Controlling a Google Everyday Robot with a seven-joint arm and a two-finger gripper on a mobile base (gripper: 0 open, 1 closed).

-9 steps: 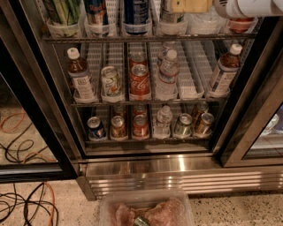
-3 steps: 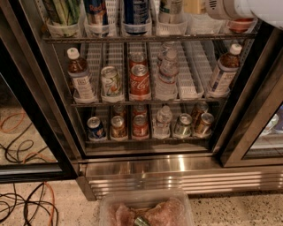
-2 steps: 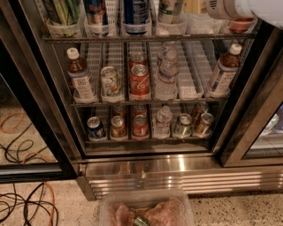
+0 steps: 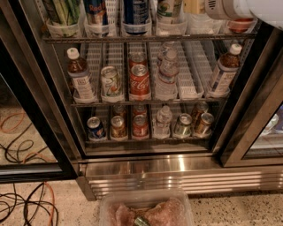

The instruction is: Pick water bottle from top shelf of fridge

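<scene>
The fridge [image 4: 146, 170] stands open in front of me, with a black frame and a steel base. The top shelf [image 4: 146, 39] runs along the top of the view and holds cans and bottles cut off by the frame edge. The water bottle [image 4: 197, 22] shows only as a green-labelled lower part, left of an empty clear bin. My gripper [image 4: 212, 7] is at the end of the white arm [image 4: 252, 9] at the top right, level with the top shelf and just right of the water bottle.
The middle rack holds two brown bottles [image 4: 79, 77], cans [image 4: 139, 79] and small water bottles [image 4: 167, 73]. The bottom rack holds several cans [image 4: 140, 126]. A clear tub [image 4: 146, 212] sits on the floor below. Cables [image 4: 26, 203] lie at the left.
The white arm has shifted slightly at the top right edge. Only the water bottle on the top shelf has moved slightly.
</scene>
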